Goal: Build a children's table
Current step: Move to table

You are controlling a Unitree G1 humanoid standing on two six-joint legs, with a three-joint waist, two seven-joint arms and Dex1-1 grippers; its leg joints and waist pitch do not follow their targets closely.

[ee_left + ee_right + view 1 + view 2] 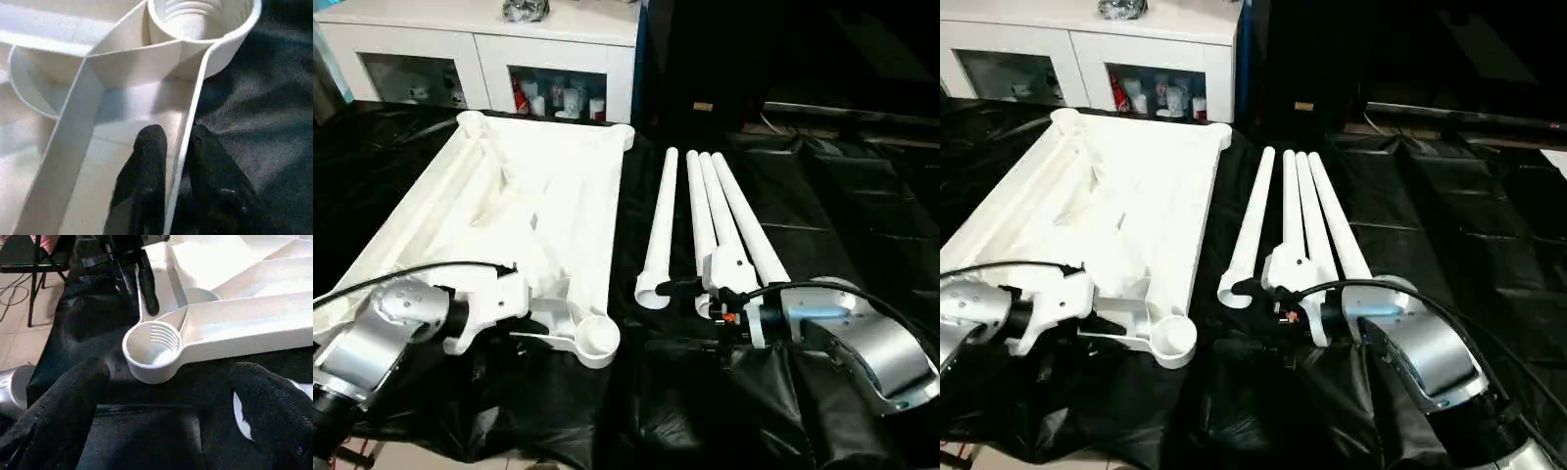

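I find the small white plastic table top (pixel 524 206) lying upside down on the black sheet-covered work surface (pixel 842 225), ribbed underside up, with a round corner socket (pixel 594 340) at its near corner. My left gripper (pixel 175 147) is at that near edge, just beside the socket: in the left wrist view its two black fingers (pixel 146 161) stand one on each side of the thin upright white rim wall (pixel 188 132), closing but not yet clamped onto it. The four long white tubular legs (pixel 710 220) lie side by side on the black sheet to the right of the top, apart from it, their near ends fanned slightly. My right gripper (pixel 171 396) sits at the near ends of those legs; in the right wrist view its black fingers (pixel 73 396) are spread wide with nothing between them, facing the corner socket across a strip of black sheet. Beyond the table top stands a white cabinet with glass-fronted compartments (pixel 480 59) holding small items I cannot identify.
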